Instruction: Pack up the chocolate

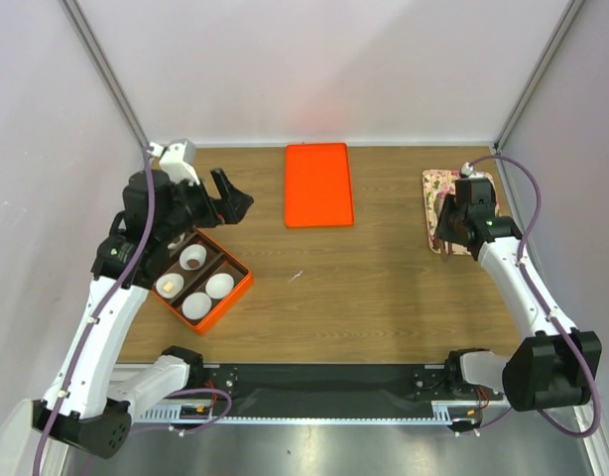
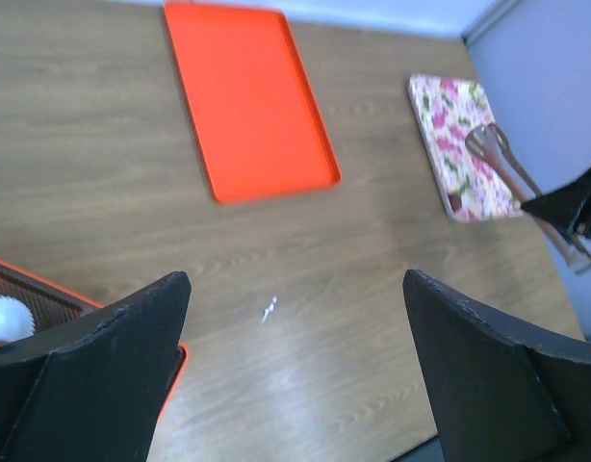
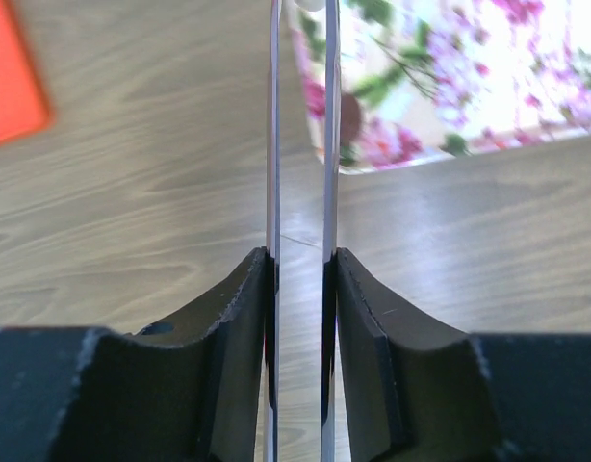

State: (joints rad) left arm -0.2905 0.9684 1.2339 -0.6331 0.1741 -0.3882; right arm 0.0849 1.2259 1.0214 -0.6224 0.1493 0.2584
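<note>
Chocolate [image 3: 351, 117]: one dark lump sits on the floral plate [image 3: 449, 77], at the plate's corner, right beside the tong tips. Your right gripper [image 3: 300, 265] has its jaws pinching the tongs [image 3: 273, 144], with both blades squeezed close and nearly parallel over the plate edge. Your left gripper [image 2: 295, 284] hovers above the table [image 2: 103, 173] near the orange box [image 1: 237, 288], jaws spread wide and holding nothing. The box holds white cups [image 1: 220, 286], and one of them shows a tan lump [image 1: 169, 286] inside. An orange tray [image 1: 318, 184] lies flat mid-table, apart from the plate and box.
</note>
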